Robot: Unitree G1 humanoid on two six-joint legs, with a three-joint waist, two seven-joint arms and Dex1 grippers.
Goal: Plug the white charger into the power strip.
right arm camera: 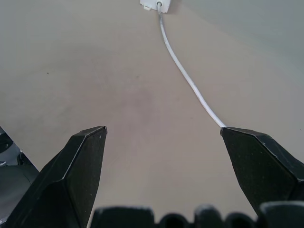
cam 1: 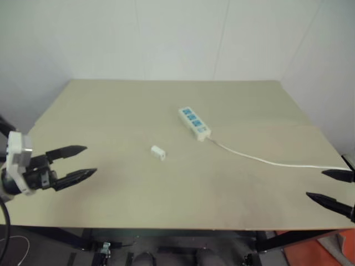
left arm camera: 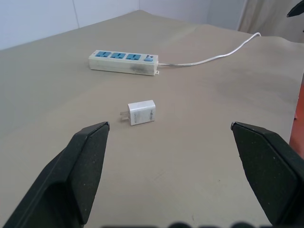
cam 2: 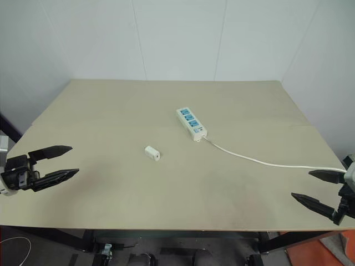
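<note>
The left gripper [cam 1: 77,162] is held with its two black fingers spread wide and nothing between them, well above the left part of the table, at about eight o'clock from the table's middle, its tips directed inward across the surface. The right gripper [cam 2: 318,187] is likewise spread wide and empty, at about four o'clock near the right front corner, its tips directed inward toward the left. Between the two, near the middle of the table, the white charger [cam 2: 152,153] is seen lying on its side, apart from both grippers; in the left wrist view its metal prongs are shown at one end. The power strip [cam 1: 194,122] lies flat just beyond it, at about one o'clock from the charger, set on a diagonal with its blue socket faces upward, and is not touched by the charger. A thin white cord [cam 1: 260,159] is run from the strip's nearer end toward four o'clock, ending close to the right gripper at the table's edge. The table [cam 1: 111,111] is a broad, plain beige board with a faint seam across its right part. It is backed by pale, bare walls [cam 2: 177,39] divided by thin vertical joints, meeting in a corner at the far right.
</note>
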